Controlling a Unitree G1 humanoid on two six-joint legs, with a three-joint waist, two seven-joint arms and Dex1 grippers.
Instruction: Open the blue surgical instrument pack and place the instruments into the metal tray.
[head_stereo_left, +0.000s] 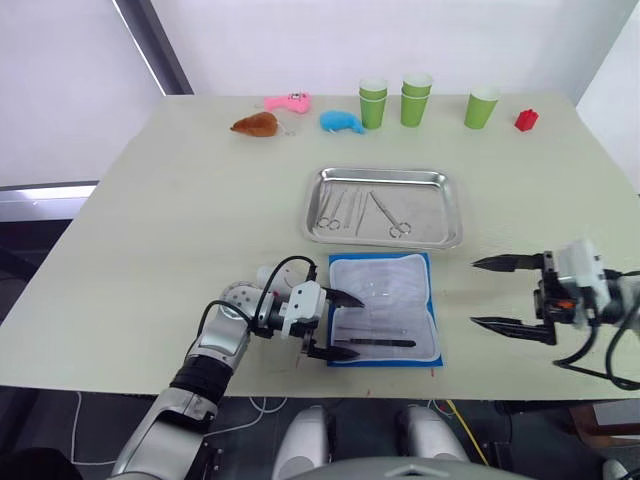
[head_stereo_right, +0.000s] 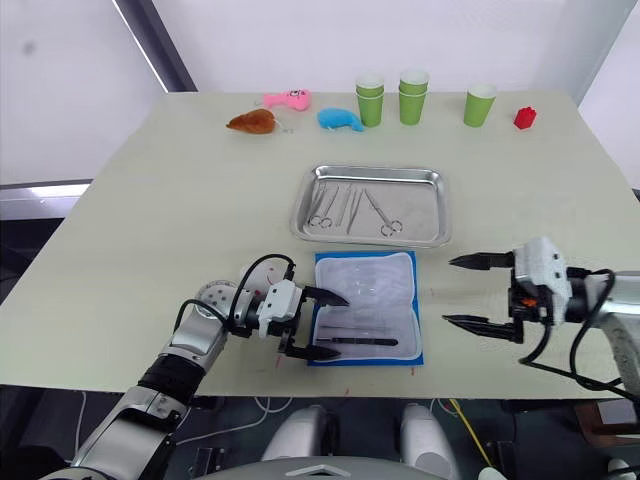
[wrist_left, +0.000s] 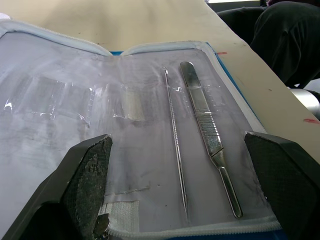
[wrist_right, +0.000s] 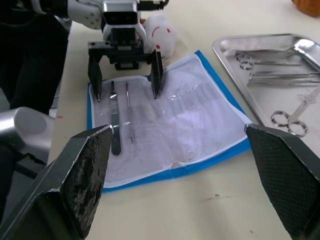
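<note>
Blue surgical instrument pack (head_stereo_left: 384, 308) lies open on counter (head_stereo_left: 160, 260), just in front of metal tray (head_stereo_left: 384, 207) w/ scissors inside. Left end effector (head_stereo_left: 338, 325) wide open, empty, straddling two instruments (wrist_left: 200, 150) in pack. Right end effector (head_stereo_left: 497, 294) wide open, empty, beside pack. Cups (head_stereo_left: 415, 100), toys at far edge.

Bare table (head_stereo_left: 180, 240) flanks pack (head_stereo_left: 384, 308) and tray (head_stereo_left: 384, 207).

Pack (head_stereo_left: 385, 308) before tray (head_stereo_left: 384, 207), cups (head_stereo_left: 415, 100) behind tray

Head stereo pair looks down over the table (head_stereo_left: 150, 230). Left wrist cam sits close over the open pack (wrist_left: 150, 150); right wrist cam views the pack from farther off.
</note>
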